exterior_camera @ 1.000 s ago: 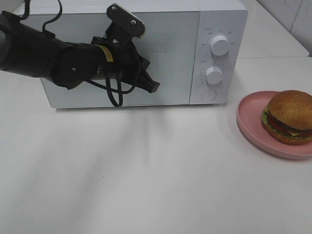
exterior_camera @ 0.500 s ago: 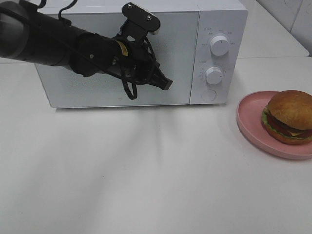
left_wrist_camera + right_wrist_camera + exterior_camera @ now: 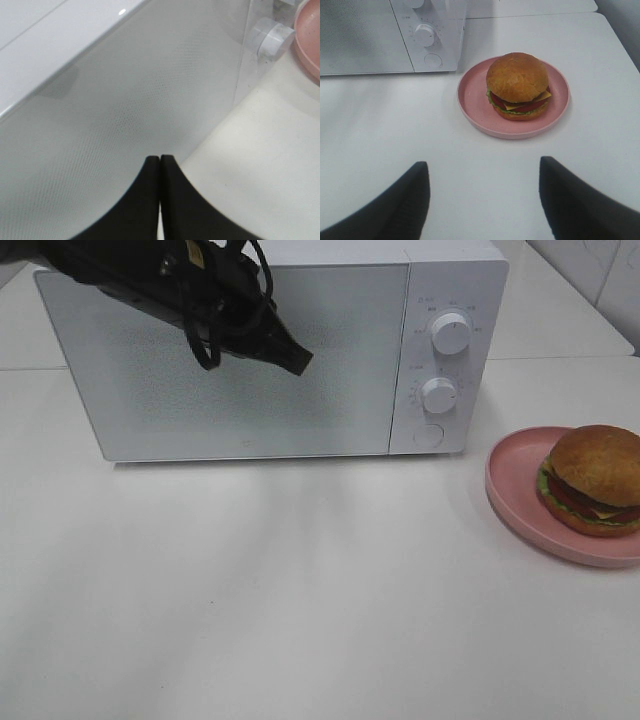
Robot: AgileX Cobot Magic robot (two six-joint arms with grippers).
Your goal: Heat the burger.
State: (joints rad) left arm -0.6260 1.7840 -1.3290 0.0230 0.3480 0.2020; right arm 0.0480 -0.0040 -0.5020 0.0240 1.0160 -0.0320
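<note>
I see the white bench point(image 3: 300, 600) with the microwave point(image 3: 330, 350) at its back edge, door shut, so nothing is heated yet. The burger point(image 3: 518, 85) sits on its plate point(image 3: 472, 107) near the right edge. My left tool point(image 3: 160, 165) is pinched closed before the door; my right tool point(image 3: 484, 200) gapes empty.

Left arm point(image 3: 130, 270) enters from upper left of the exterior view, raised, cables looped at the wrist. Left gripper point(image 3: 297, 361) points down-right, its 2 fingers point(image 3: 140, 200) pressed together. Right gripper point(image 3: 482, 200): 2 fingers point(image 3: 407, 202) spread wide, holding nothing.
</note>
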